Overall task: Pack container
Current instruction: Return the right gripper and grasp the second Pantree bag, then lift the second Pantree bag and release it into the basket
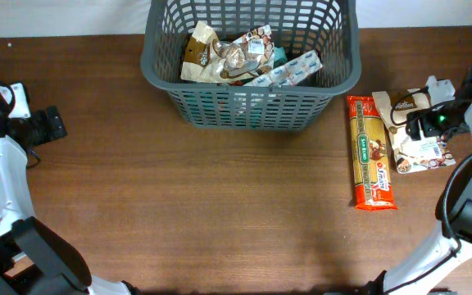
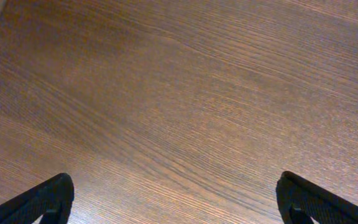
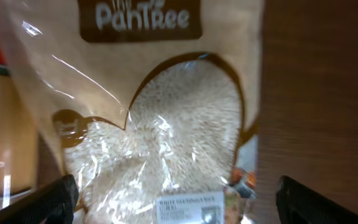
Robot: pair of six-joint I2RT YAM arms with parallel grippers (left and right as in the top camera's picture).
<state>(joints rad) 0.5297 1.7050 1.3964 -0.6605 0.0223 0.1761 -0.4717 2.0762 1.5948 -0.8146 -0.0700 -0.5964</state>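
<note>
My right claw (image 3: 179, 202) hangs released over a glossy clear rice bag (image 3: 179, 124). Left claw (image 2: 176, 199) released above wood-grain bench (image 2: 179, 93); slotted grey plastic container (image 1: 252, 106) holds crinkly packets (image 1: 236, 57).

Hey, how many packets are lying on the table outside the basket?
2. A long red packet lies right of the basket; a rice bag lies beside it on its right, under the right claw, which may hide another.

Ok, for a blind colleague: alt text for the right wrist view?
A clear bag of white rice, labelled Pantree, fills the view on the wooden table. The open right gripper shows fingertips at the bottom corners.
</note>
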